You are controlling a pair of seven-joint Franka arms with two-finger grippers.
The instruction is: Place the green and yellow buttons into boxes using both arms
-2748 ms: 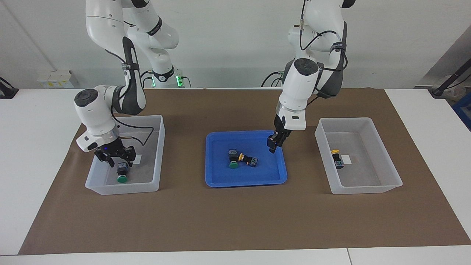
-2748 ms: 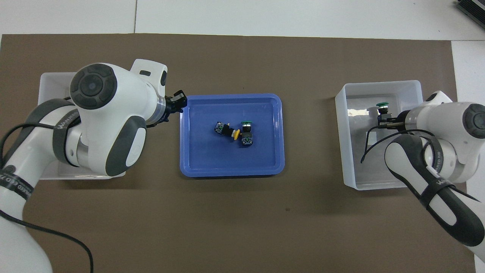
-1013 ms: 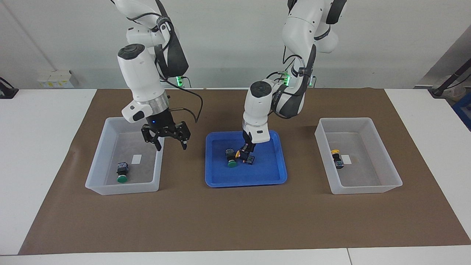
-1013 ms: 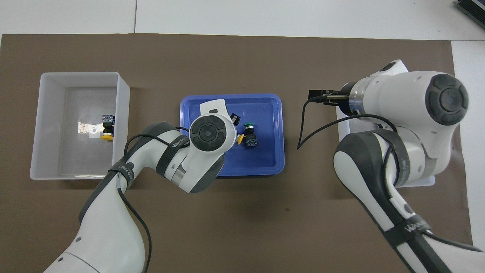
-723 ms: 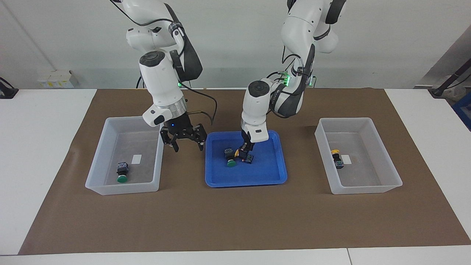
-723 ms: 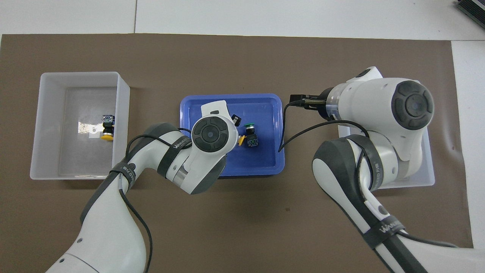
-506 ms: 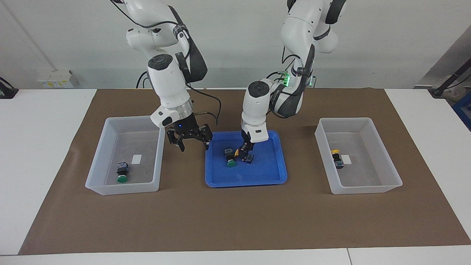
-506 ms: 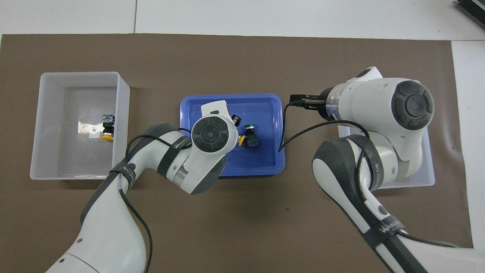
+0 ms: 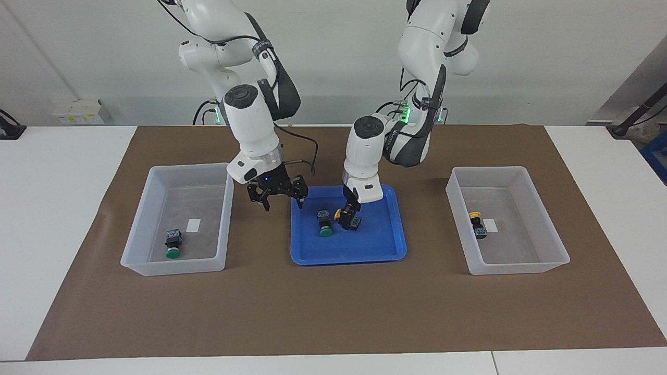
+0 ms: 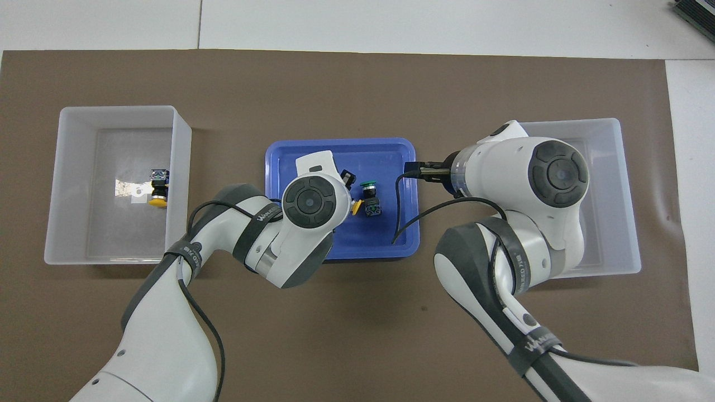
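Observation:
A blue tray [image 9: 375, 240] [image 10: 385, 234] in the middle holds a green button [image 9: 325, 229] [image 10: 368, 190] and a yellow button [image 9: 338, 212] [image 10: 353, 207] side by side. My left gripper [image 9: 348, 214] is down in the tray, open at the yellow button's body. My right gripper [image 9: 283, 203] [image 10: 416, 170] is open and empty over the tray's rim at the right arm's end. The box [image 9: 174, 264] [image 10: 621, 167] at the right arm's end holds a green button [image 9: 172, 249]. The box [image 9: 516, 265] [image 10: 181, 167] at the left arm's end holds a yellow button [image 9: 475, 221] [image 10: 158, 192].
A brown mat [image 9: 333, 312] covers the table under the tray and both boxes. A black cable [image 10: 397, 212] from the right arm hangs over the tray. In the overhead view the arms cover the left gripper and much of one box.
My right gripper has left its box and moved across to the tray's rim, still open. My left gripper has moved down to the yellow button, which has shifted slightly.

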